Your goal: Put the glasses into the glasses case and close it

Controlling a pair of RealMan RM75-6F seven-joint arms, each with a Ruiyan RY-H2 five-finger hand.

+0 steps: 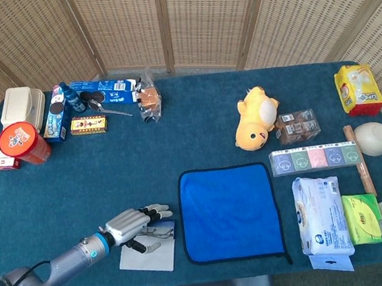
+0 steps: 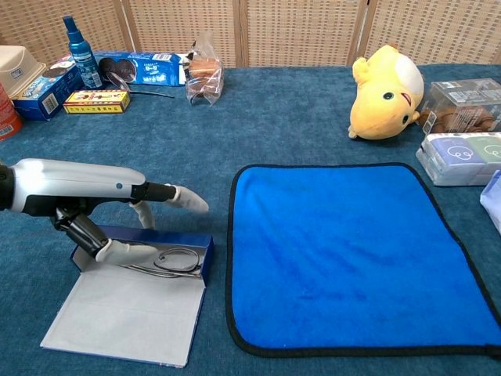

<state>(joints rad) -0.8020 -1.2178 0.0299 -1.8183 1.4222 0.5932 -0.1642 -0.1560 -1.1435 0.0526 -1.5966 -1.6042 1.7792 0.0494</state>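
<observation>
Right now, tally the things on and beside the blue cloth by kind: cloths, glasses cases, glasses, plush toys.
Cloths: 1, blue cloth
Glasses cases: 1, glasses case, open
Glasses: 1, glasses, in the case
Plush toys: 1, yellow plush
Total: 4
</observation>
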